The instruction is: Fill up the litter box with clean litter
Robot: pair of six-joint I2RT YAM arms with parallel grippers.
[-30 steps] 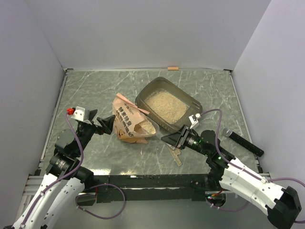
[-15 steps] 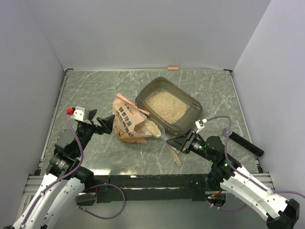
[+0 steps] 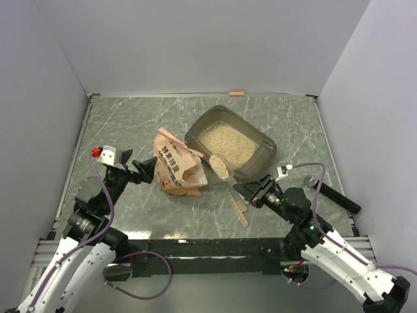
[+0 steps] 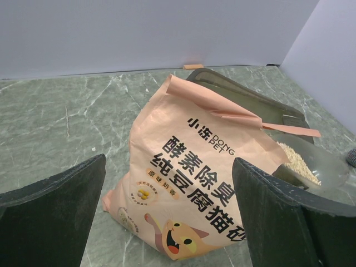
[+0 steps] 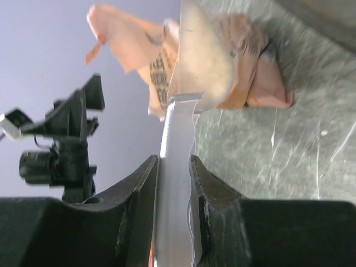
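The dark translucent litter box [image 3: 258, 162] sits at centre right with pale beige litter [image 3: 227, 143] spread inside. The orange printed bag [image 3: 176, 171] stands open just left of it. My right gripper [image 3: 246, 190] is shut on the handle of a clear scoop [image 3: 219, 167] heaped with litter, held between the bag mouth and the box's near rim. In the right wrist view the handle [image 5: 175, 183] runs between the jaws to the loaded bowl [image 5: 203, 67]. My left gripper [image 3: 144, 171] is open beside the bag; its fingers point toward the bag [image 4: 194, 183] without touching it.
A pale flat strip [image 3: 239, 210] lies on the table below the scoop. A black bar [image 3: 335, 195] lies at the right edge. A small tan strip [image 3: 236, 93] sits at the back wall. White walls enclose the marbled green table [image 3: 117, 124].
My right gripper has drawn back to the right and pulled the scoop out of the bag mouth, full of litter, toward the box's near rim. The left arm has not moved.
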